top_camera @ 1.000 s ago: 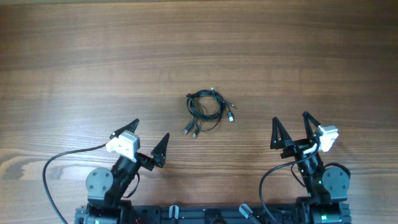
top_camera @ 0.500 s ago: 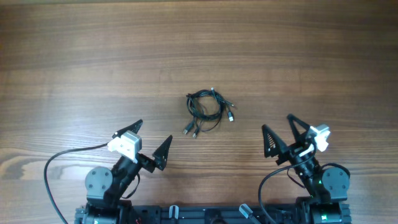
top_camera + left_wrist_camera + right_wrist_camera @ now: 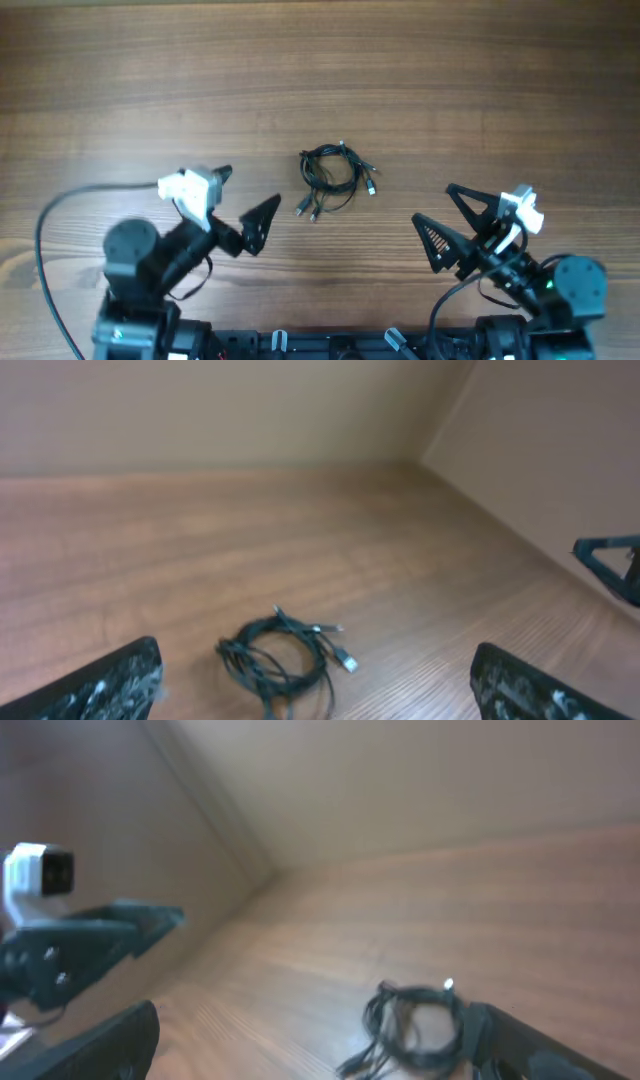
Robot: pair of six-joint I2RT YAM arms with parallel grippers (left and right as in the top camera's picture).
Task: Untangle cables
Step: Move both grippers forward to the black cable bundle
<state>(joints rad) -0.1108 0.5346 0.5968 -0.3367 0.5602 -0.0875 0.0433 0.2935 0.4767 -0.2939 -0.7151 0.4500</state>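
Closest to us, our left gripper (image 3: 247,190), with black triangular fingers, stands spread wide and holds nothing. Our right gripper (image 3: 432,203) is spread just as wide and is also empty. Ahead of both and between them lies the bundle of thin black cables with small silvery plug ends (image 3: 330,175), coiled into a loose knot on the brown wood-grain table (image 3: 120,80), nearer the left fingers. The cords are far thinner than our fingers, so we judge that a pinch may catch several strands and tighten the knot, or slip off. Both arms converging could collide. A hard pull could drag the whole coil farther away across the wood.
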